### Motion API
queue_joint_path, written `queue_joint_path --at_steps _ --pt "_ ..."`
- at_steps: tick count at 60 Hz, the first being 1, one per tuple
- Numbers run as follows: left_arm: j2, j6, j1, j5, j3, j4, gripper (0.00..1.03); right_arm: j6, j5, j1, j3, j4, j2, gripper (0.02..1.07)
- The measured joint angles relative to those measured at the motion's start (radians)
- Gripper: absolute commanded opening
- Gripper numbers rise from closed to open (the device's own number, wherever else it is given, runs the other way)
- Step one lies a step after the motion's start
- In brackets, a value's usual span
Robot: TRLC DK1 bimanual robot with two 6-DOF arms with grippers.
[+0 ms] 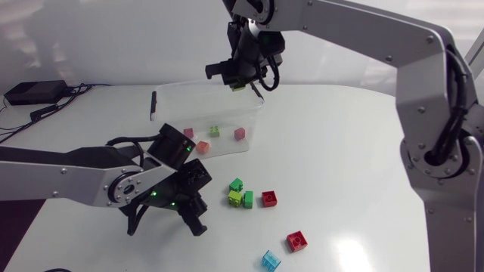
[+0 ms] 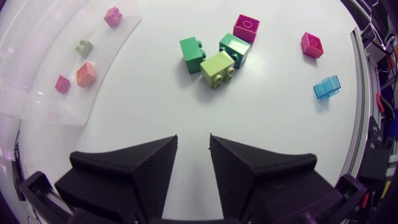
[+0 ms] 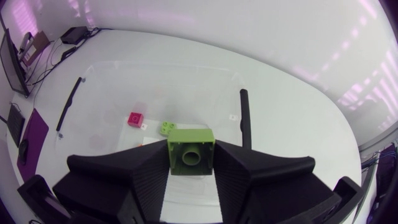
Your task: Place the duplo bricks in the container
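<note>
My right gripper (image 1: 237,81) hangs over the clear container (image 1: 253,113) and is shut on a lime green brick (image 3: 191,152), seen from its hollow underside between the fingers. Inside the container lie a pink brick (image 1: 187,133), a green brick (image 1: 215,131), another pink brick (image 1: 240,134) and a salmon brick (image 1: 203,146). My left gripper (image 2: 193,146) stands low over the table in front of the container, its fingers a narrow gap apart with nothing between them. Ahead of it lie two green bricks (image 2: 192,55) (image 2: 234,48) around a lime brick (image 2: 217,68).
Further loose bricks lie on the table: a red one (image 1: 268,198) by the green cluster, another red one (image 1: 297,241) and a clear blue one (image 1: 270,261) near the front edge. The container has black handles (image 1: 153,104) (image 3: 245,118) at its ends.
</note>
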Motion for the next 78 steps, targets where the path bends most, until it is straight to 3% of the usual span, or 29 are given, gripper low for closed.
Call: queue_joint_path --at_steps 1,2,19,47,65,78 --pt "0.004 0.0 0.0 0.0 0.0 0.006 0.39 0.0 0.006 0.002 0.01 -0.006 0.007 1.03" --pt "0.009 0.0 0.0 0.0 0.0 0.011 0.39 0.0 0.01 0.003 0.019 -0.011 0.015 1.04" --pt "0.204 -0.028 -0.02 0.004 0.093 0.049 0.4 0.001 0.058 0.013 0.048 -0.054 0.032 1.03" --pt "0.265 -0.129 -0.099 0.019 0.213 0.066 0.4 -0.012 0.029 -0.045 -0.724 0.116 -0.491 1.03" --pt "0.285 -0.155 -0.126 0.019 0.244 0.064 0.4 -0.051 -0.082 -0.058 -1.096 0.171 -0.564 1.03" --pt "0.299 -0.156 -0.135 0.019 0.264 0.061 0.4 -0.087 -0.173 0.016 -1.199 0.074 -0.557 1.03"
